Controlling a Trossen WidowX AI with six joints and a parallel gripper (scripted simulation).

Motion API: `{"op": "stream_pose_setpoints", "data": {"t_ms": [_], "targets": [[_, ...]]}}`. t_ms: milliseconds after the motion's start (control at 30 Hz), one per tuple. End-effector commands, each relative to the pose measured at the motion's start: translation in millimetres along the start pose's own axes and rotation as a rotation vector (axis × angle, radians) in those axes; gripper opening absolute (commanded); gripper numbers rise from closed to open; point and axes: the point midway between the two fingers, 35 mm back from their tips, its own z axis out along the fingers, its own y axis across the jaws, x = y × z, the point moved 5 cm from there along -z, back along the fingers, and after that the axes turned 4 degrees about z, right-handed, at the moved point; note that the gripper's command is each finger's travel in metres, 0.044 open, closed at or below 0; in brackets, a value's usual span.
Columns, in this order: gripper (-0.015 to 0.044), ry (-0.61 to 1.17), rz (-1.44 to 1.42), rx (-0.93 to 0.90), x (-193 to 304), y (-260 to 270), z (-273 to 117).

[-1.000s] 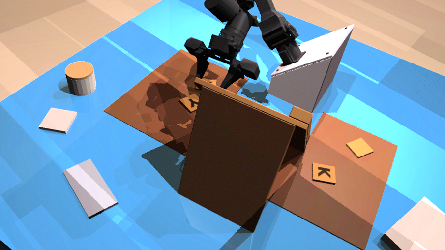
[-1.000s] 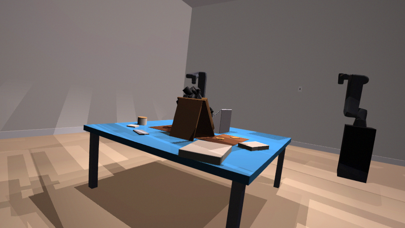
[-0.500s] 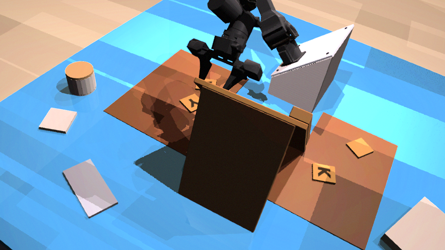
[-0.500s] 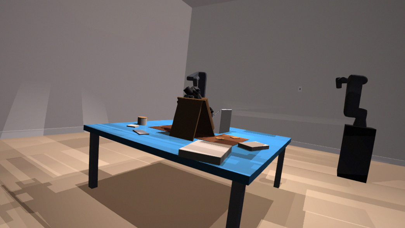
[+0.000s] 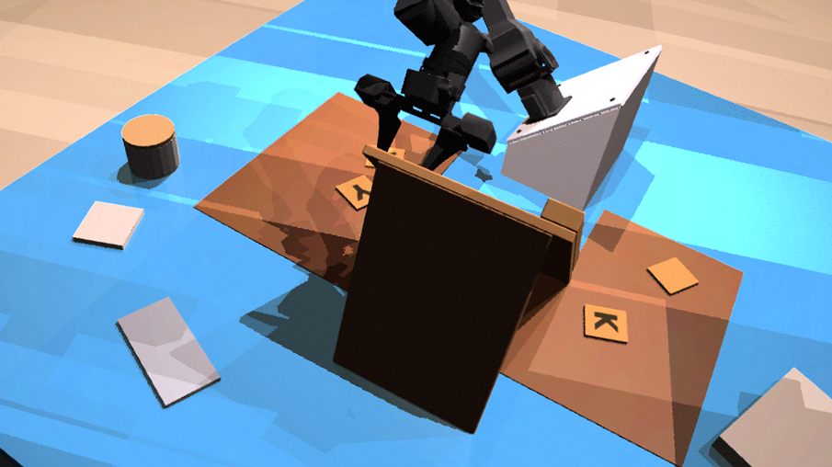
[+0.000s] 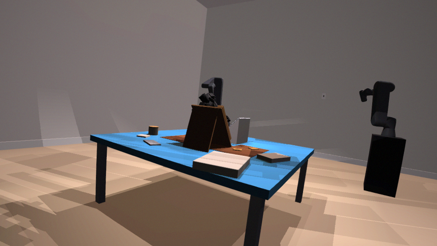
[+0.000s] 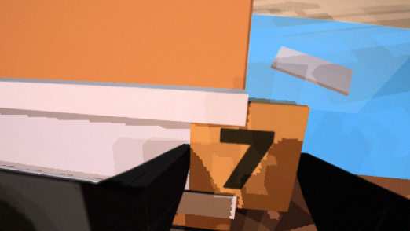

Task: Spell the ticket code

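My gripper [image 5: 408,158] [image 7: 243,156] is shut on the 7 tile [image 7: 283,157], upright at the right end of the pale rail [image 7: 118,98]. The tile's left part sits behind the rail's upper and lower lips; its right part sticks out. The rail is on the orange face of the leaning board [image 7: 118,39] [image 5: 443,283] [image 6: 200,128]. The top and exterior views show the board's back, hiding the rail. A Y tile [image 5: 354,195] and another partly hidden tile lie beyond it. A K tile [image 5: 606,323] and a tile with no visible letter [image 5: 672,275] lie at the right. No ticket print is visible.
Brown mats [image 5: 248,199] [image 5: 694,375] lie on the blue counter. A round tin [image 5: 151,153] [image 6: 153,130] and flat pale blocks [image 5: 108,224] [image 5: 170,354] stand left. Other blocks [image 5: 794,427] [image 6: 221,163] lie toward the right and front. A white wedge [image 5: 561,158] is beside the arm.
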Motion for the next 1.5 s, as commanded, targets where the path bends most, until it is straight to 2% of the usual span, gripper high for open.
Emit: {"op": "stream_pose_setpoints", "data": {"t_ms": [0, 1467], "targets": [[0.0000, 0.003, 0.001, 0.004, 1.1, 2.5, 0.0], [0.0000, 0.003, 0.002, 0.003, 1.6, 22.8, 0.3]]}}
